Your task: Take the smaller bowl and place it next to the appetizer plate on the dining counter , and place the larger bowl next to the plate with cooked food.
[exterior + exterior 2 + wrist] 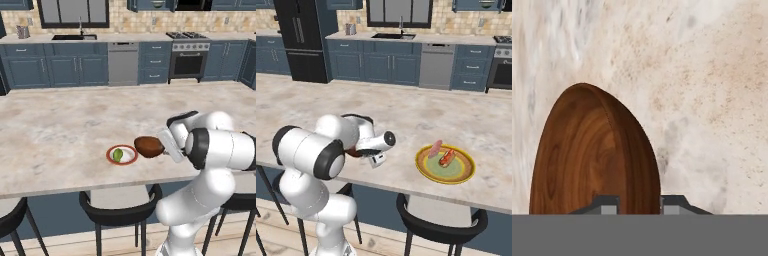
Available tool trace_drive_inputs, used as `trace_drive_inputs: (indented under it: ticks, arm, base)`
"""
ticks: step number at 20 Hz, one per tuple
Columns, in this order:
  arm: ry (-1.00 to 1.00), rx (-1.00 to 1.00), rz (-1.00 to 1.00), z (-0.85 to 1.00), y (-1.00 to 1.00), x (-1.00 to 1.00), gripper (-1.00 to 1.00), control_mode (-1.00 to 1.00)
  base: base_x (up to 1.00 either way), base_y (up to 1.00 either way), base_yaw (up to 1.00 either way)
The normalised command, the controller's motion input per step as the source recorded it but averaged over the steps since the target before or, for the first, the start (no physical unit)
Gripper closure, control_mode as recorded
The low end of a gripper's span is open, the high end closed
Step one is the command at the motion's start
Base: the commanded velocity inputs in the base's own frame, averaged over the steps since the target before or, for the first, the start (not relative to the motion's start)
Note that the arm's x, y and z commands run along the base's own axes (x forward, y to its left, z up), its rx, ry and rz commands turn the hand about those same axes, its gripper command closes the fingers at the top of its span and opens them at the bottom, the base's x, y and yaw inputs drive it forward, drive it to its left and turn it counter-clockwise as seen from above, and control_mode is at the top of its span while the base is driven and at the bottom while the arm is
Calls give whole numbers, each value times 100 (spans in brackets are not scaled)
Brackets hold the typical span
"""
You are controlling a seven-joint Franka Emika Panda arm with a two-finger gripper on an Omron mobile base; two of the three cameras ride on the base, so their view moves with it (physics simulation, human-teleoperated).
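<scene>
The gripper [640,202] is closed on the rim of the small, glossy, reddish-brown, wood-grained bowl [594,155], one dark fingertip [607,204] inside the wall and the other outside it, as the hand view shows. In the left base view the gripper [164,145] holds that bowl [148,146] low over the long beige marble-patterned counter [60,135]; whether the bowl's underside touches the slab I cannot tell. Just beside it, at about 9 o'clock from the bowl, sits the small white round plate with a red rim [122,155], carrying one green piece of food [117,155]. In the right base view the larger round yellow plate with an olive-green centre [445,164] lies well apart at about 3 o'clock from the hand, with pink and red food pieces [442,153] on it. The bowl looks stiff and light, though its polished skin is likely slippery, so a pinch across the thin rim wall seems the sensible hold, kept level to stop it swinging. It should tolerate a gentle set-down better than ceramic would, judging by its wooden look.
</scene>
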Motion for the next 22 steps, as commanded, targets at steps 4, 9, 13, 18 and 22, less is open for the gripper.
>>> trace_drive_inputs:
  ticks: [4,9,13,18,22]
  arm:
    - [0,0,0,-20,-6,33,100,-100]
    - [0,-2,0,-56,3,4,100,-100]
    - [2,-1,0,-28,1,21,-100,-100]
    - [-8,5,0,26,0,-4,-100,-100]
    - [-20,12,0,53,-1,-21,-100,-100]
  base:
    - [0,0,0]
    - [0,0,0]
    - [0,0,0]
    - [0,0,0]
    - [0,0,0]
